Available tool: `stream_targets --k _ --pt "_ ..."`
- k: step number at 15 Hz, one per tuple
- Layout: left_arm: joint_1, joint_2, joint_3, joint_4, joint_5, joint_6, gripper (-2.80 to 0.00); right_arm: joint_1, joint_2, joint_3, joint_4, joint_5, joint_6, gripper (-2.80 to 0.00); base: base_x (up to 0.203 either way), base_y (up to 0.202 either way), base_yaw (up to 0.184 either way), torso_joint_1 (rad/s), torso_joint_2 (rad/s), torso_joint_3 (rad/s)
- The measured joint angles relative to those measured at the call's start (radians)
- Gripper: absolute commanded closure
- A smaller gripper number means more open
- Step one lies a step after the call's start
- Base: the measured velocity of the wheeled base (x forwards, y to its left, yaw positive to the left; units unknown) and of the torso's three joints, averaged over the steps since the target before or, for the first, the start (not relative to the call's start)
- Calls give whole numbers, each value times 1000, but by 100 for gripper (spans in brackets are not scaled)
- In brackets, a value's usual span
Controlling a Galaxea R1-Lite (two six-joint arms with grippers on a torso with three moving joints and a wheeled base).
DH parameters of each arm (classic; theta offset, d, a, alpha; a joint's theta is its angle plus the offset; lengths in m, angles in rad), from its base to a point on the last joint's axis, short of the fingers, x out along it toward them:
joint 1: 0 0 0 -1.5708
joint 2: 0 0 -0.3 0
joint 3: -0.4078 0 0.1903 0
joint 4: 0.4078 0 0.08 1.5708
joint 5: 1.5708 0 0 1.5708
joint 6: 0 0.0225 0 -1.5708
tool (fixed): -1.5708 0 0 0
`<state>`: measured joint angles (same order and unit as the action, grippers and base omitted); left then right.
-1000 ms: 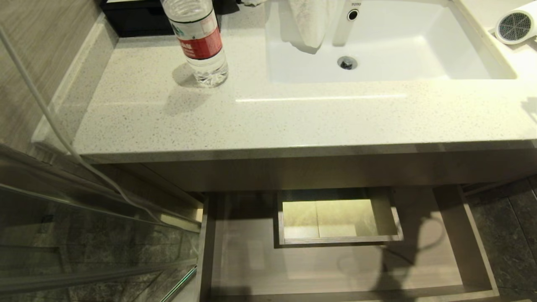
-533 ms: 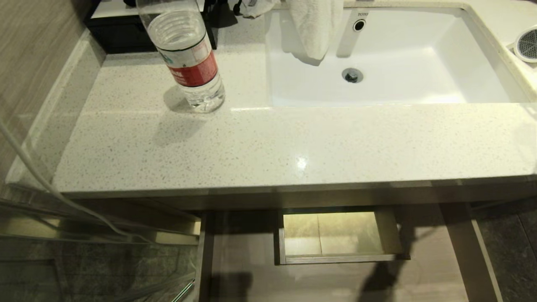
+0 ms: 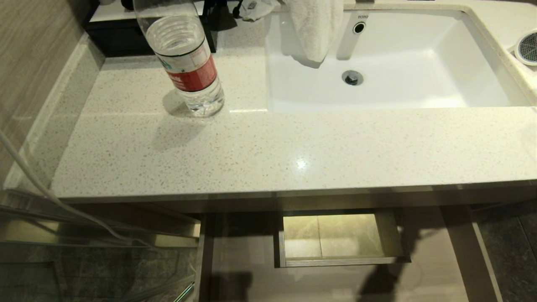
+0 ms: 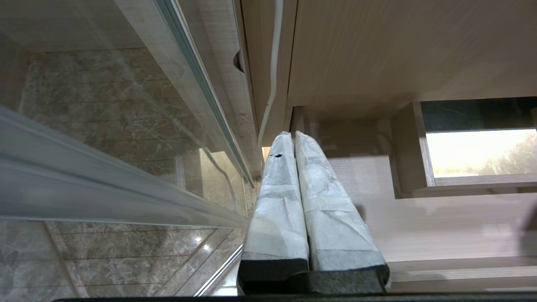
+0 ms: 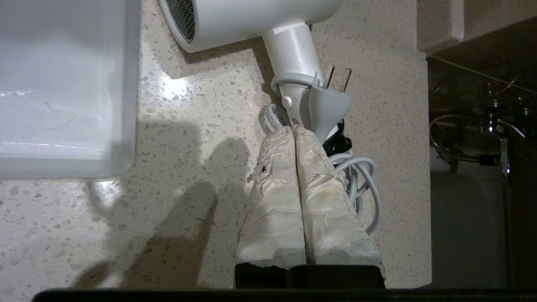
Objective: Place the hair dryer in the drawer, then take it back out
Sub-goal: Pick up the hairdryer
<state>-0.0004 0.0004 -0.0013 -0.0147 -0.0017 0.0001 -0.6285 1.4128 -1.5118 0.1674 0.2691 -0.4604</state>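
The only lettering that can be read is the brand "TOTO", printed in small dark letters on the white ceramic sink basin (image 3: 482, 90), on its back wall just above the round overflow hole. The clear plastic water bottle (image 3: 184, 58) on the speckled stone countertop (image 3: 268, 151) carries a red and white label with white characters, but these are too small and blurred to read.

Your head camera looks down from above at the tabletop (image 3: 268, 151) and the open drawer (image 3: 243, 268) below it. Your left wrist camera sits low, close to that same drawer (image 4: 419, 226). Your right wrist camera looks closely at the tabletop (image 5: 188, 176) beside the sink (image 5: 63, 84).
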Motion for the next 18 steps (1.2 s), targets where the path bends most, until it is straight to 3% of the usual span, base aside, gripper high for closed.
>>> stream_targets --k 2,3,6,18 --pt "0 0 0 0 0 0 0 -19 23 -12 -3 -1 0 0 0 0 0 0 0 0" --pt "0 0 0 0 0 0 0 -29 34 -17 1 0 -2 -280 0 0 0 0 0 0" --pt "0 0 0 0 0 0 0 -45 70 -25 -1 -1 -30 -280 0 0 0 0 0 0" --pt "0 0 0 0 0 0 0 -79 224 -127 -53 -2 -15 -280 0 0 0 0 0 0"
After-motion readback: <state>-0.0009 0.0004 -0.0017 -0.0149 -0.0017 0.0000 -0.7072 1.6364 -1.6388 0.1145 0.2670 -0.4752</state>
